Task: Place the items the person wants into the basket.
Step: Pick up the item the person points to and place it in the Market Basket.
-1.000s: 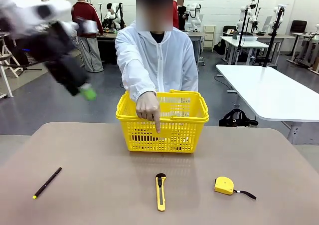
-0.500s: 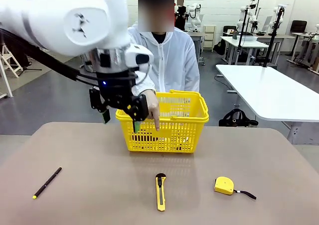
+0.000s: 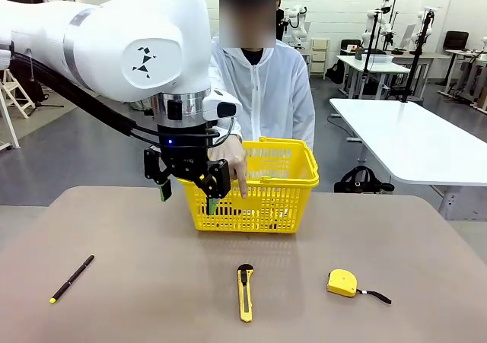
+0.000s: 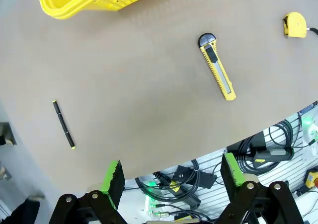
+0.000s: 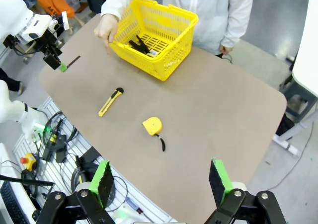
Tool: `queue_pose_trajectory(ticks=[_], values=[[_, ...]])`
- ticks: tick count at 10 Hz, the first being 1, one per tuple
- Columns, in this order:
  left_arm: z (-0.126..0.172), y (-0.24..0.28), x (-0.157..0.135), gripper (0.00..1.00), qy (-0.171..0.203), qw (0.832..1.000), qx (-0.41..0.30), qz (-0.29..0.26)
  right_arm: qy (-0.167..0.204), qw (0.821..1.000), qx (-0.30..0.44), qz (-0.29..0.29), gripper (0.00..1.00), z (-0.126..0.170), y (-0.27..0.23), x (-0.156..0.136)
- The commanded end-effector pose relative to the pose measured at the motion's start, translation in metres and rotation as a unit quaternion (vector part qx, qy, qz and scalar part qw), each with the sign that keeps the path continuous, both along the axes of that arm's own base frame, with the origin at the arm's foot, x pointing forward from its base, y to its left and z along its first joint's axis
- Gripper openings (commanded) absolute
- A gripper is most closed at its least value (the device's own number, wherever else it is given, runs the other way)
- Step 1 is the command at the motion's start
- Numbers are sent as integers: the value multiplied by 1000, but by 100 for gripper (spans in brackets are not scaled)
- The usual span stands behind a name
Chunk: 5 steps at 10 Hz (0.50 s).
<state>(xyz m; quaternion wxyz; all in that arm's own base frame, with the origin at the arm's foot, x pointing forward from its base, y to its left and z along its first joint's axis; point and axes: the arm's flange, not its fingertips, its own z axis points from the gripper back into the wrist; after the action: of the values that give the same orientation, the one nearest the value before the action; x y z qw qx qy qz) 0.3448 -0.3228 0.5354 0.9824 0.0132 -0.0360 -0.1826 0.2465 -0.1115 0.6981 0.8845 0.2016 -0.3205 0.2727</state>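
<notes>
Front view, tan table (image 3: 129,244), yellow basket (image 3: 268,206), grey floor (image 3: 46,168)

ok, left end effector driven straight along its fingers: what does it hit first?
Probably bare brown tabletop, well short of the yellow lattice plastic basket. The open left end effector points down; the thin black pen and yellow-and-black utility knife lie well off that line. Exact depth is unclear.

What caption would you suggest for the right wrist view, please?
A person points down beside the yellow basket; utility knife and tape measure lie on the table.
</notes>
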Motion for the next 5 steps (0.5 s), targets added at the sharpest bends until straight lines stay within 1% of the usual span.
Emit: queue_pose_trajectory(ticks=[1, 5], values=[[4, 0, -5, 100, -8, 1000, 3, 0, -1, 1000, 5, 7, 100, -1, 0, 2], [4, 0, -5, 100, -8, 1000, 3, 0, -1, 1000, 5, 7, 100, -1, 0, 2]])
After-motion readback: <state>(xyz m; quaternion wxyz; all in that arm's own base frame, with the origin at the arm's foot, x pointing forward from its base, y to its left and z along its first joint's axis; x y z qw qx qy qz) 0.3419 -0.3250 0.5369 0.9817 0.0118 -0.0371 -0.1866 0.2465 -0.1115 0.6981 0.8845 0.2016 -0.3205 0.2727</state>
